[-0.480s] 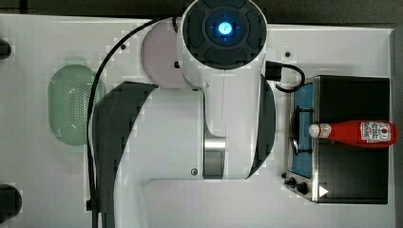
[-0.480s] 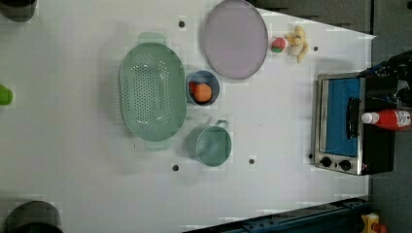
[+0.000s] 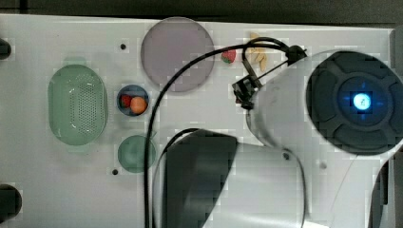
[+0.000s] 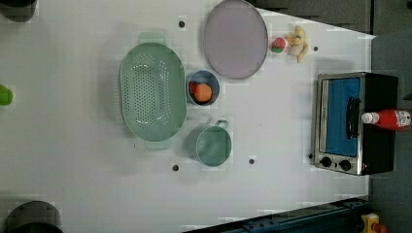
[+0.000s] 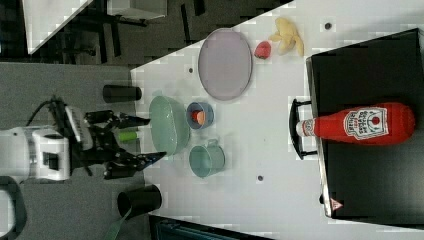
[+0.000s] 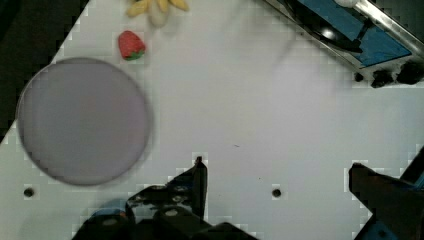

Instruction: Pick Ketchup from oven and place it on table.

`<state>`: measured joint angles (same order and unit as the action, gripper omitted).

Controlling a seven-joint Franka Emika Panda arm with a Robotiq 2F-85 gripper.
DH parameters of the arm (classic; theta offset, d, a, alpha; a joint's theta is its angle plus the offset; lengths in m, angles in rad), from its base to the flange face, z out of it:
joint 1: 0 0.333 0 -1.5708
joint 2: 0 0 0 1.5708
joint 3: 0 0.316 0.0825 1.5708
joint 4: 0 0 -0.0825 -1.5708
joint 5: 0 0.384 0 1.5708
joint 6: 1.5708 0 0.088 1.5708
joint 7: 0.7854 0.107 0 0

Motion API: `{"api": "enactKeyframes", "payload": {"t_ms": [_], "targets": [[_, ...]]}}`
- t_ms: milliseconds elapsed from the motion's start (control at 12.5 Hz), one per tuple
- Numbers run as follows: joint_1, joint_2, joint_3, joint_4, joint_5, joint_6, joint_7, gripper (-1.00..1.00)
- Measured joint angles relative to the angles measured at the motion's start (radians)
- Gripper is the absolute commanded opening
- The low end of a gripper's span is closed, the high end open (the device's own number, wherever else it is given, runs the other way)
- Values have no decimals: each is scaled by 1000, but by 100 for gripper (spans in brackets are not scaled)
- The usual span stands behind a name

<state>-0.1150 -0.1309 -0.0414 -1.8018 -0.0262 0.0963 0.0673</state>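
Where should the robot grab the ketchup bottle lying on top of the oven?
Probably around the red body, near the label. The ketchup lies flat on the oven roof, white cap poking past the front edge, so coming straight down with the open gripper across its narrow width looks easiest.

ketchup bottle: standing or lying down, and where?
Lying down. The ketchup rests on its side on top of the oven, its white cap overhanging the front edge above the handle.

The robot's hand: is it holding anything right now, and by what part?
Nothing is held. The hand is open with bare table between its fingers, and the ketchup lies untouched on top of the oven.
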Motion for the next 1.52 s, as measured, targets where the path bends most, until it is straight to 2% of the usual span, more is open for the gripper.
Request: {"api": "enactKeyframes", "payload": {"t_ms": [80,160,320,480,560,720,960,1040,1280,1520], "targets": [[-17,75,-27,-2,24,-1,0,100],[-19,100,-34,-1,2,2,-3,100],[25,136,-138,-9,0,53,-3,100],[3,156,-223,-17,42,95,-3,100],[-24,168,-289,-36,-2,126,-3,100],[-46,171,-380,-42,1,212,-3,100],[-89,241,-434,-17,34,349,-3,100],[-51,279,-484,3,33,357,-5,100],[-41,313,-499,-3,16,429,-5,100],[-55,389,-541,-1,119,447,-6,100]]}}
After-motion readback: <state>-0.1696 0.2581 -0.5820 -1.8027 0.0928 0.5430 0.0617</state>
